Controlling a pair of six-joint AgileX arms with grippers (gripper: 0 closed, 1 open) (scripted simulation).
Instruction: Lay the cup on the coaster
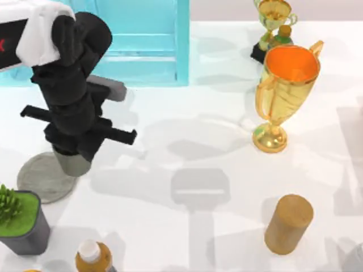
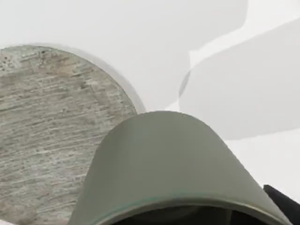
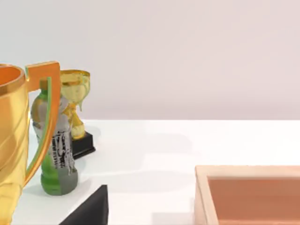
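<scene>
L pincer (image 1: 72, 148) sits over the desk's (image 1: 187, 141) left part, clamped on the cup (image 1: 72, 163), which hangs upright just below it. Fingers mostly hidden by the arm, so grip width is hard to judge. Coaster (image 1: 42, 177) lies under and to the left of the pincer; cup (image 2: 164, 164) overlaps its right edge (image 2: 51, 136), contact unclear. R arm parked.

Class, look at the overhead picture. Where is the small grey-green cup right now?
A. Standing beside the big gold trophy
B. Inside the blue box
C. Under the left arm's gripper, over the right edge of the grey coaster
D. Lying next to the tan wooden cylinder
C: the cup sits under the left gripper, overlapping the right edge of the coaster.
</scene>
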